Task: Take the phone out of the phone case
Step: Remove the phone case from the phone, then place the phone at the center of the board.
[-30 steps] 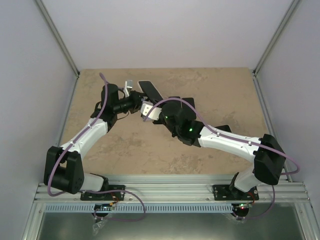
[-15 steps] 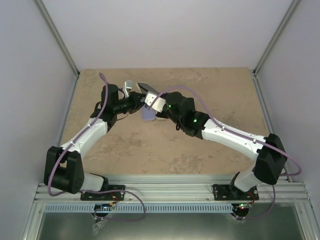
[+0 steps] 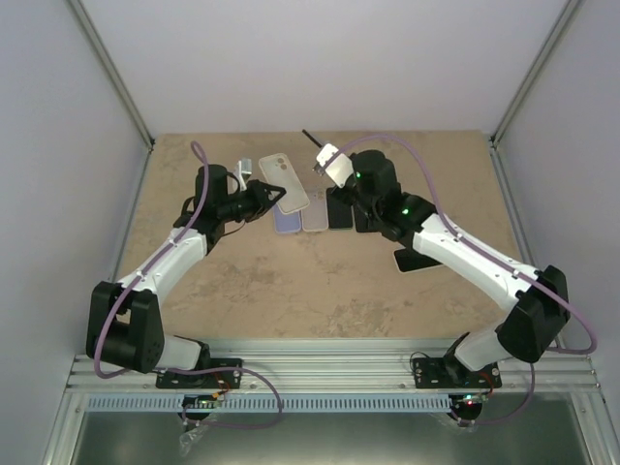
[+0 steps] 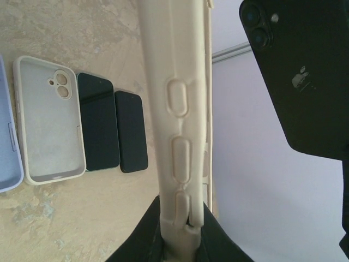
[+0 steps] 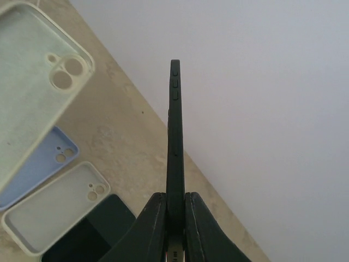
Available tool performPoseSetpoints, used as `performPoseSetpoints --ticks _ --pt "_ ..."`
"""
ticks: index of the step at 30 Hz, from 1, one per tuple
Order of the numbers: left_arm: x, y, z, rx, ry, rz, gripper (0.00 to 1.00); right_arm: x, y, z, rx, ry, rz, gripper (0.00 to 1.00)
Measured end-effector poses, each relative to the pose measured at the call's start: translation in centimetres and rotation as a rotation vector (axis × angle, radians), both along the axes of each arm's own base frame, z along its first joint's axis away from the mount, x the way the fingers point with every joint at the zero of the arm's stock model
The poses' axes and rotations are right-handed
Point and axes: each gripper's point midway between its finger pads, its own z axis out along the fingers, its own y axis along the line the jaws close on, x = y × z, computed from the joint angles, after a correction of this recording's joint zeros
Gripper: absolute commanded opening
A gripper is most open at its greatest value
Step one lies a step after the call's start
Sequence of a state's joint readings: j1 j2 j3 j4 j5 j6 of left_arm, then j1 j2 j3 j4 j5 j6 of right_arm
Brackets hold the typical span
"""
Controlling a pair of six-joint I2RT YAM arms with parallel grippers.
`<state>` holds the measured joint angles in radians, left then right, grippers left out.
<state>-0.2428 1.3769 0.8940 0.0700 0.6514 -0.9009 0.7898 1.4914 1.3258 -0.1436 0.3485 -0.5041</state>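
**Phone and case held apart above the table**

A beige, stone-patterned table [image 3: 242,281] lies between plain white walls, and the two arm bases sit on a metal rail at its near edge.

*Left arm.* The left gripper [image 3: 263,198] is closed on one end of the cream case [image 3: 284,182] and holds it clear of the table, left of centre. The dark fingers [image 4: 142,240] press on both faces of the case. From the left wrist the case appears edge-on, with three raised button covers along its side. It is empty: the table shows through its camera cut-outs in the right wrist view.

*Right arm.* The right gripper [image 5: 174,218] is clamped tight on the lower end of the black phone [image 5: 174,136]. A finger [image 5: 150,229] lies against each flat face. The phone stands upright in the air near the table's far edge. It is fully out of the case, which is close on its left, and the two do not touch. Its back, with two lenses and a logo, faces the left wrist camera.

*Table.* Below the two held items is a row lying flat and side by side:
- a lilac case [image 3: 287,221]
- a white case [image 3: 314,215]
- two dark phones [image 4: 98,123], screens up

A further handset [image 3: 417,260] lies alone, nearer the rail and beside the right forearm.
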Motion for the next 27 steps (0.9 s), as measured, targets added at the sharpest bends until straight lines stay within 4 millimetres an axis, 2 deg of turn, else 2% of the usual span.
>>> performPoseSetpoints --ticks 7,12,17,27 --pt "0.1 0.2 -0.4 0.018 0.002 0.007 0.00 0.8 -4.0 0.3 0.032 0.035 -0.067 0.01" --pt "0.2 0.5 -0.6 0.030 0.005 0.018 0.00 1.1 -9.1 0.0 0.044 0.030 -0.159 0.01" --pt "0.2 0.7 -0.8 0.038 0.009 0.023 0.00 1.3 -13.4 -2.8 0.012 0.062 -0.249 0.01" --pt "0.3 0.9 -0.9 0.045 0.010 0.032 0.00 2.5 -18.6 -8.8 -0.033 0.153 -0.355 0.00"
